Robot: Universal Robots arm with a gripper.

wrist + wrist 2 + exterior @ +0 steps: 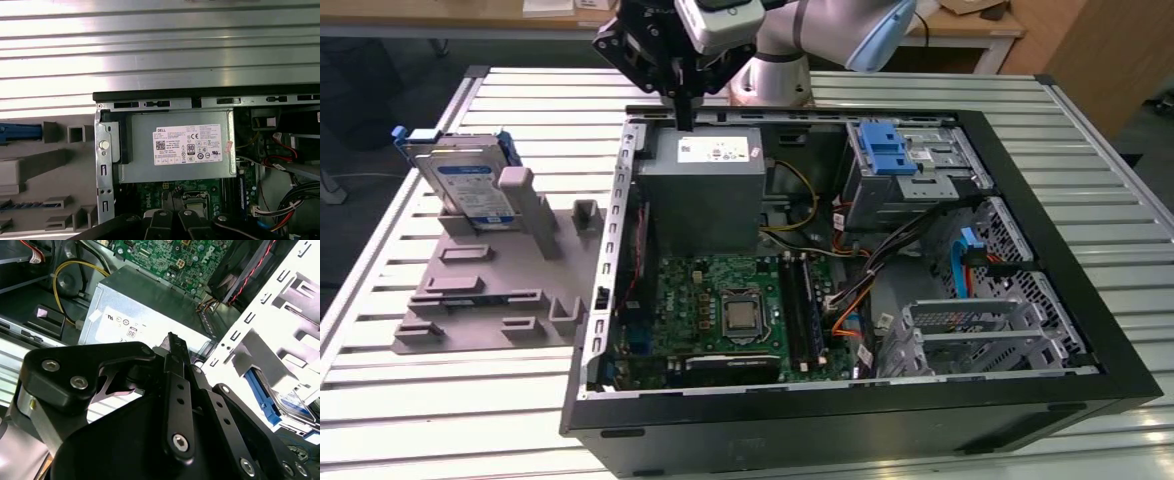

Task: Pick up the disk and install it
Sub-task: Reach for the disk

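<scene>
Gripper (683, 120): fingers closed together, empty, over the rear edge of the power supply (707, 185). Disk (464, 185): upright in grey holder (494, 290), beside case (854, 420), well apart from gripper.

My arm (771, 68) is smooth silver-grey tubing, with a pale blue cap (875, 38) on one joint. A white, boxy camera housing (720, 18) sits at the wrist above the tool (682, 120), which is matt black all over and tapers to a slim tip. In the second wrist view I see its linkage plates (85, 375) as rounded black slabs pinned with silver socket-head screws (180, 441). A narrow black finger (178, 377) carries a row of small holes.
</scene>
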